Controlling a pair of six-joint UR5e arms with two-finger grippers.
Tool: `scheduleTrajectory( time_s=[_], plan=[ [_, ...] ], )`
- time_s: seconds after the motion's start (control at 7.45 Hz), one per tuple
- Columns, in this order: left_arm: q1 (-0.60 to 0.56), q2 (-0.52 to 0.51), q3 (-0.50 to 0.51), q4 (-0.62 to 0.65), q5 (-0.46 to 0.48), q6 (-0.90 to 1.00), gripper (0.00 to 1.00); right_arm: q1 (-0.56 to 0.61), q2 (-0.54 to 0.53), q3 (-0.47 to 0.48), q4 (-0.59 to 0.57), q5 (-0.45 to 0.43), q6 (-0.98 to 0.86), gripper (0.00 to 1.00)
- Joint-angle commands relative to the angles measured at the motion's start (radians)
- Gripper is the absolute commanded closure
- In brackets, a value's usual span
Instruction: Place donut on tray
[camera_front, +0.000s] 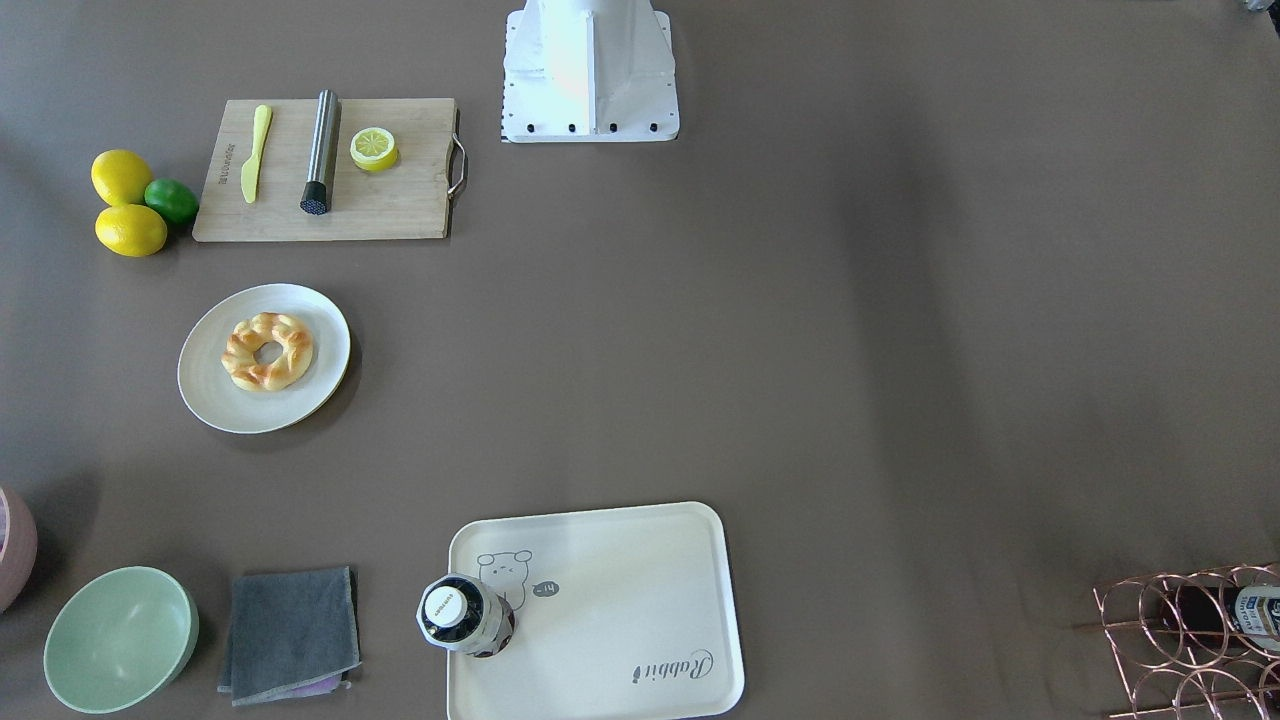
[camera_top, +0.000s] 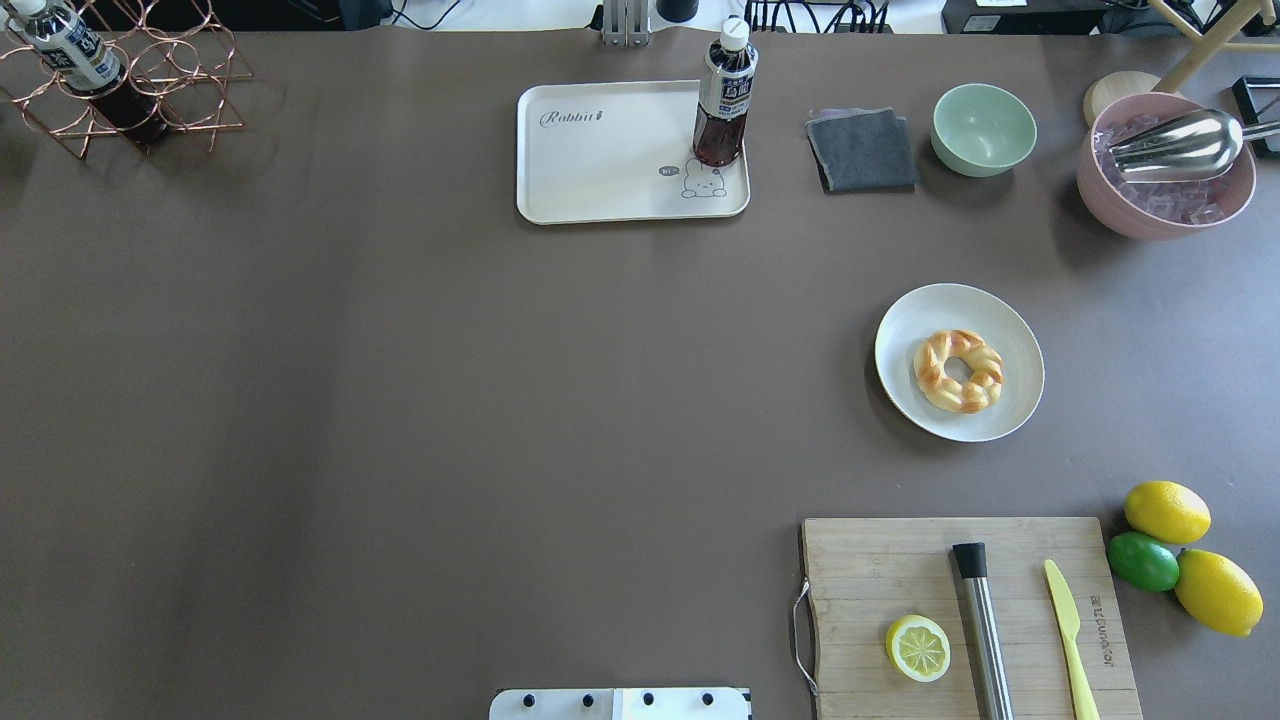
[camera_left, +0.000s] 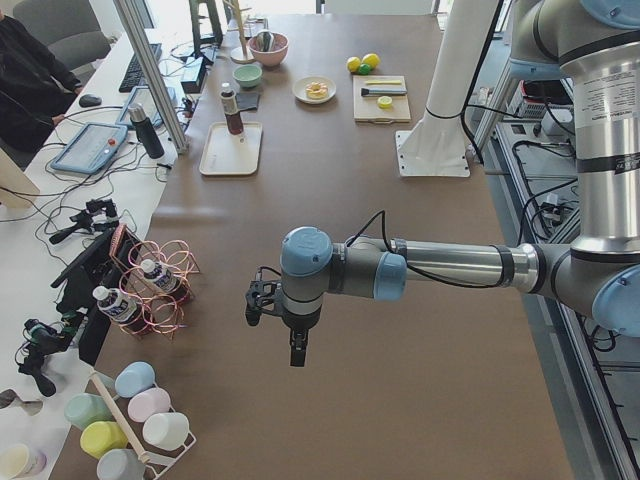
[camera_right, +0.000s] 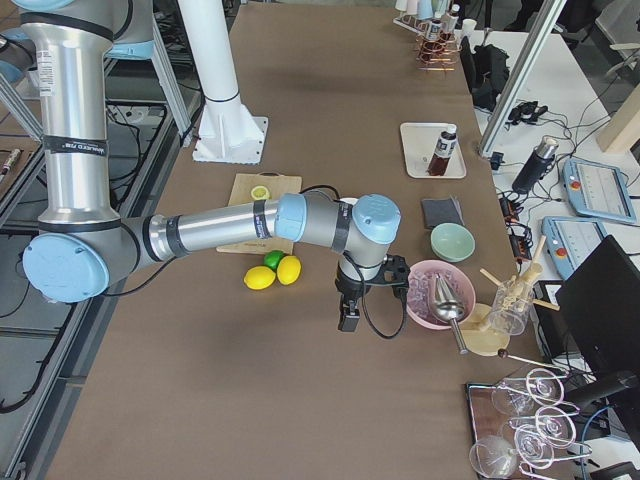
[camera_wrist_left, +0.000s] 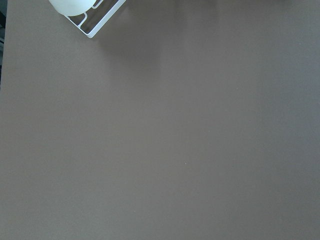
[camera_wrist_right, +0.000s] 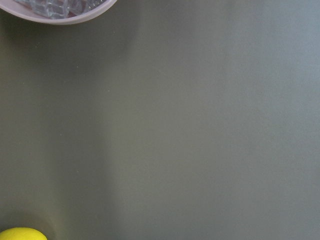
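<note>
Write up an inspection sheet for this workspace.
Surface: brown table, no spills seen.
Job's things: donut on round white plate; tray apart from it, bottle standing by its bear drawing.
Clutter: cutting board with lemon half, metal cylinder, yellow knife; lemons, lime; grey cloth; green bowl; pink ice bowl; wire rack.
Grippers: left gripper and right gripper over bare table, far from donut; open or shut unclear.
Cables: one cable looped at each wrist.
Surroundings: person at side desk.
</note>
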Motion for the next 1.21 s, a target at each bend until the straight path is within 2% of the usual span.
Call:
scheduleTrajectory(
  time_s=[0.0, 0.4, 1.07],
  plan=[
    [0.000, -0.011, -0.001, 0.001, 0.000, 0.000, 0.02, 0.000, 0.038, -0.001, -0.032, -0.010, 0.002, 0.01],
    [0.001, -0.019, -0.001, 0.001, 0.000, 0.000, 0.02, -0.006, 0.052, 0.023, -0.029, -0.050, 0.006, 0.01],
    [0.000, -0.022, -0.005, 0.000, 0.000, 0.000, 0.02, -0.010, 0.070, 0.023, 0.000, -0.053, 0.015, 0.01]
  ],
)
